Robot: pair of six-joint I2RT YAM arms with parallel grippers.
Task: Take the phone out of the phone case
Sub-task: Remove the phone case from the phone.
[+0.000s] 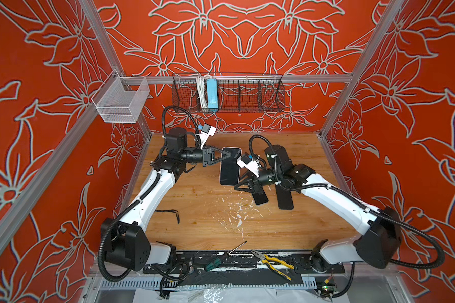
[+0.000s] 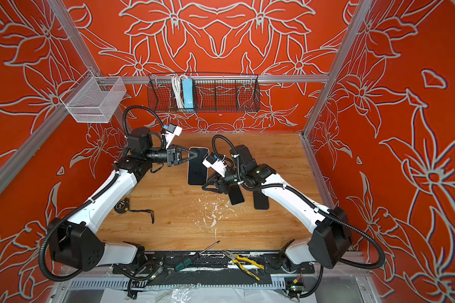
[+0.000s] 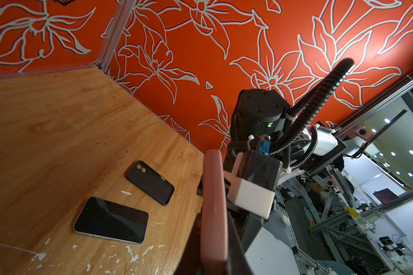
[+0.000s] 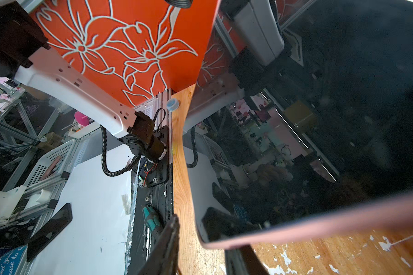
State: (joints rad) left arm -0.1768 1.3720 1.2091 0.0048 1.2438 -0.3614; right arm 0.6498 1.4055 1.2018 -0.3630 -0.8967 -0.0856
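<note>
The phone (image 1: 230,168) (image 2: 198,168) faces up with a dark screen at mid-table, still inside its pink phone case (image 3: 211,181). My left gripper (image 1: 227,155) (image 2: 195,154) (image 3: 212,214) is shut on the case's far left edge, and the pink rim runs between its dark fingers. My right gripper (image 1: 238,185) (image 2: 206,186) (image 4: 203,235) is at the phone's near right corner. One of its fingers (image 4: 168,242) stands clear of the pink corner with bare wood between. The other (image 4: 241,259) lies under the case edge. The jaws are apart.
A bare phone (image 1: 260,199) (image 3: 111,220) and an empty black case (image 1: 284,198) (image 3: 150,182) lie under the right arm. A tape measure (image 2: 122,204) sits near the left arm. A screwdriver (image 1: 216,262) and pliers (image 1: 272,262) rest on the front rail. Wire baskets (image 1: 227,94) hang on the back wall.
</note>
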